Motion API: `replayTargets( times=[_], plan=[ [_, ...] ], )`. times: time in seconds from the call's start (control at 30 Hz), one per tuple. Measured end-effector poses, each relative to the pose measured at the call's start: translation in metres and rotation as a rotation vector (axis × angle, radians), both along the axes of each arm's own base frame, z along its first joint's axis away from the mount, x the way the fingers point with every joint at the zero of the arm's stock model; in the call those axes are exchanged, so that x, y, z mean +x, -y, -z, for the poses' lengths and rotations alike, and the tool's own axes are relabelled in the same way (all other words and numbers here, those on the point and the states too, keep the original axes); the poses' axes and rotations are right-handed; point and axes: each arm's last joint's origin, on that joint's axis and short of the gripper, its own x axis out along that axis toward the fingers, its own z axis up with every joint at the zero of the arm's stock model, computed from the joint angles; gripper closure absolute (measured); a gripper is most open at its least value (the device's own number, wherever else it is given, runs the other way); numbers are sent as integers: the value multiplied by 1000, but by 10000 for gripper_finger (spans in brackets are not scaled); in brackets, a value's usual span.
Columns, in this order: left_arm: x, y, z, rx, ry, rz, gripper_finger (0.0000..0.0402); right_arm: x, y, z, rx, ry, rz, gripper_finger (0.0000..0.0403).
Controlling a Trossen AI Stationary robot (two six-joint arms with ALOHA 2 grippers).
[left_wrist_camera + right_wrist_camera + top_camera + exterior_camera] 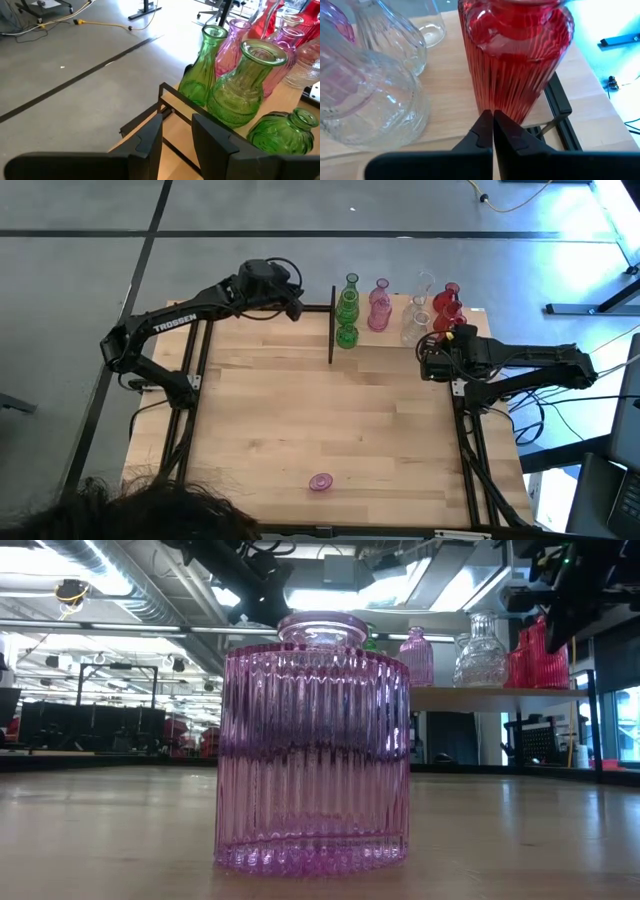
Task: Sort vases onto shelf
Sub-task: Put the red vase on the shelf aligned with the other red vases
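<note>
Tabletop point(300, 420): light wood, below the left gripper point(175, 125).
Floor point(60, 75): grey, ahead of that gripper, crossed by a dark stripe point(85, 75).
Cable point(100, 23): yellow, on the floor, well beyond the stripe.
Person's hair point(150, 508): dark, at the table edge, well apart from that gripper.

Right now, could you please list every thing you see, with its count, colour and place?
Green vases: three, green, in a row at the shelf's left end.
Pink vases: two on the shelf, pink, beside the green ones.
Clear vases: about three, clear, between pink and red.
Red vases: about three, red, at the shelf's right end.
Lone pink vase: one, pink, ribbed, on the table's near edge.
Shelf: one, light wood, black frame.
Person's hair: dark, at the near left corner.
Left gripper: fingers open, left of the shelf.
Right gripper: fingers shut, beside the red vases.
</note>
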Motion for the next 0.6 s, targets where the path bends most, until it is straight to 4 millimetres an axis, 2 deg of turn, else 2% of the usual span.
replayTargets(
  times=[0.6],
  plan=[
    [0,0,-1,7,9,0,303,0,0,0,-22,15,15,403]
  ],
)
